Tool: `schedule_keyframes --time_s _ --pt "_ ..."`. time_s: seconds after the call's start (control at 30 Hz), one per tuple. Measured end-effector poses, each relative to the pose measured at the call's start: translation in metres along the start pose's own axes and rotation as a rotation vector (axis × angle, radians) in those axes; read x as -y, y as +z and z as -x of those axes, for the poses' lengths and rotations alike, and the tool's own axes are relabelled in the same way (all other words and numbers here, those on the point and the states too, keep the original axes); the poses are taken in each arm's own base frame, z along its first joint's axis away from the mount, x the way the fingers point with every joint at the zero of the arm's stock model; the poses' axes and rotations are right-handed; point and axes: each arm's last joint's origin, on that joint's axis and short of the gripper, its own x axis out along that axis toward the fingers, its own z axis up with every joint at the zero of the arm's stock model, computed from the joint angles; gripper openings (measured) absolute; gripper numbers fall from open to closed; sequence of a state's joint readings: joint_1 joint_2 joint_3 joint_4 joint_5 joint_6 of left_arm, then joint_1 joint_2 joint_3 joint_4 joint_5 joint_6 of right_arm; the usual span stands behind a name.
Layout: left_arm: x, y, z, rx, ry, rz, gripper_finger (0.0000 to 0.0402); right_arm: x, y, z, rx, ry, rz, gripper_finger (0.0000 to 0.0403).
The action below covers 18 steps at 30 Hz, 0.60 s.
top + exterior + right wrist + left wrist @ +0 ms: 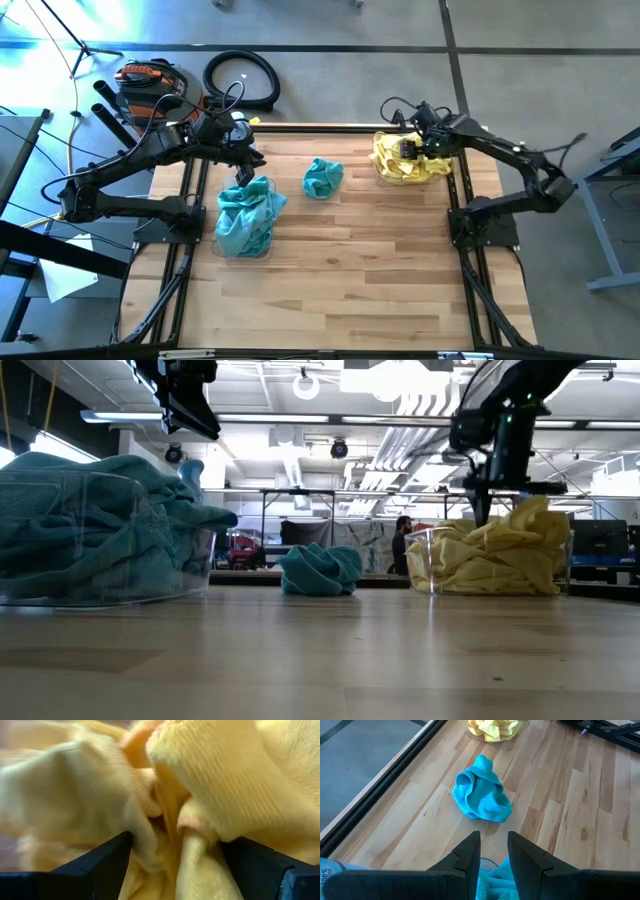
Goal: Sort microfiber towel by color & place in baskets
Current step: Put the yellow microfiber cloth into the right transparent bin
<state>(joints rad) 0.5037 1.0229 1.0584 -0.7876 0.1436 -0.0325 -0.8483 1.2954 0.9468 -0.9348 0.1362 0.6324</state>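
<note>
Loose teal towel crumpled, no clear axis, between baskets

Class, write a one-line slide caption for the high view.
One teal towel lies loose on the table between a basket of teal towels and a basket of yellow towels.

A label at the left wrist view's edge reads "100%". The rest is cut off. Nothing else is legible.
</note>
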Motion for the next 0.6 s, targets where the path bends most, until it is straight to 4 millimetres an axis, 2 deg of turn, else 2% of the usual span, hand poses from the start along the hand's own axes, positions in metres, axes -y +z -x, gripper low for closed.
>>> schedule_keyframes --time_s 0.2,0.3,0.43,0.6 --pt "0.000 0.000 0.000 0.000 0.000 0.008 0.0085 0.001 -0.004 -0.039 -0.110 -0.089 -0.013 0.0307" --pt "0.000 0.000 0.000 0.000 0.000 0.010 0.0085 0.000 -0.005 -0.051 -0.144 -0.119 -0.009 0.0307" --pt "0.000 0.000 0.000 0.000 0.001 0.017 0.0085 -0.002 -0.004 -0.059 -0.161 -0.136 -0.001 0.0307" --pt "0.000 0.000 0.000 0.000 0.001 0.018 0.0085 -0.002 -0.005 -0.058 -0.158 -0.134 0.000 0.0307"
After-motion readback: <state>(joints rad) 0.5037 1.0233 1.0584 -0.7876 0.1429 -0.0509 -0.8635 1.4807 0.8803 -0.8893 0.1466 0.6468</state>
